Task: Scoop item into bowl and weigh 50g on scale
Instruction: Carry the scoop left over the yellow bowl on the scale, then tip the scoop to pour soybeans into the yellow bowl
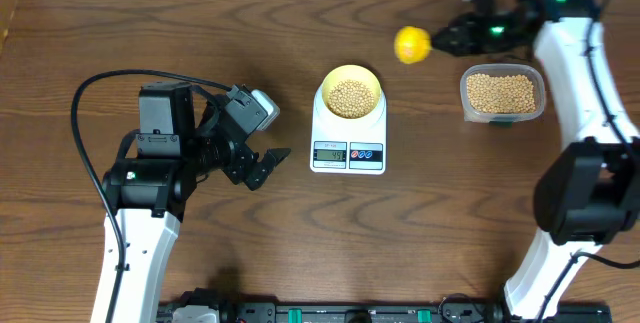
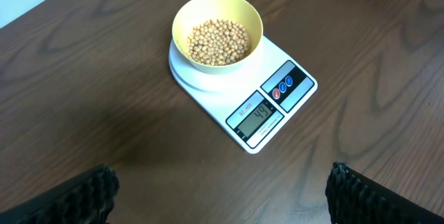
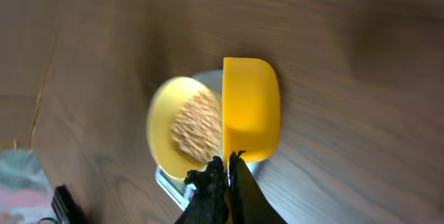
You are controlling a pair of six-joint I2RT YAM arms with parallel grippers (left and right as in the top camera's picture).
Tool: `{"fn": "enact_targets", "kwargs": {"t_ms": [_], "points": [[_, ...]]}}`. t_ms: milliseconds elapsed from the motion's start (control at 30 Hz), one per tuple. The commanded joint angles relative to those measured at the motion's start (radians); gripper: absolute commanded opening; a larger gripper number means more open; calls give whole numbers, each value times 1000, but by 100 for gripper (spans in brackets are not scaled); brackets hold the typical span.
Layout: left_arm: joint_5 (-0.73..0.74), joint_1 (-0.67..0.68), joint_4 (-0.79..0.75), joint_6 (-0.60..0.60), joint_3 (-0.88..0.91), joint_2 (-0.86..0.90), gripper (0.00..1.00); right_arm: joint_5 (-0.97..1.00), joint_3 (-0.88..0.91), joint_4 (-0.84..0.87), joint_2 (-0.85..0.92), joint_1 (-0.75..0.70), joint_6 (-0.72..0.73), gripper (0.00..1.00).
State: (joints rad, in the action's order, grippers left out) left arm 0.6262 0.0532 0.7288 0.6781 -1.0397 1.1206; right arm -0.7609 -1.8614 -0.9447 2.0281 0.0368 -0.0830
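Observation:
The pale yellow-green bowl [image 1: 350,96] sits on the white scale [image 1: 348,150], holding tan beans [image 1: 350,97]. In the left wrist view the bowl [image 2: 216,31] with beans [image 2: 219,41] rests on the scale [image 2: 274,106], whose display shows digits. My left gripper [image 1: 262,166] is open and empty, left of the scale; its fingertips frame bare table [image 2: 220,189]. My right gripper [image 1: 447,39] is shut on the handle of the bright yellow scoop [image 1: 412,45], held in the air right of the bowl. In the right wrist view the scoop [image 3: 251,106] is in front of the bowl [image 3: 161,123].
A clear plastic tub [image 1: 503,94] full of beans stands at the right, beside the right arm. The left arm's base and cable occupy the left side of the table. The table's far edge runs along the top.

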Motion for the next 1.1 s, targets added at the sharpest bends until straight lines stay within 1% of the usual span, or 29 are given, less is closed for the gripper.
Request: {"fn": "enact_targets", "kwargs": {"t_ms": [0,200,400,500,633,800,1067], "points": [[13,-3,0,6,2,4,97,-31,-3,51,-14,71,45,1],[13,-3,0,6,2,4,97,30,-3,71,-14,143,44,1],[13,-3,0,6,2,4,98,36,-3,72,-14,196,-58,1],[13,-3,0,6,2,4,98,139,-3,66,-14,220,-60,1],[13,-3,0,6,2,4,98,164,-3,43,-14,245,-159,1],[13,-3,0,6,2,4,98,222,-3,19,-18,263,-235,1],[13,-3,0,6,2,4,98,288,-3,-5,-33,300,-409,1]]}}
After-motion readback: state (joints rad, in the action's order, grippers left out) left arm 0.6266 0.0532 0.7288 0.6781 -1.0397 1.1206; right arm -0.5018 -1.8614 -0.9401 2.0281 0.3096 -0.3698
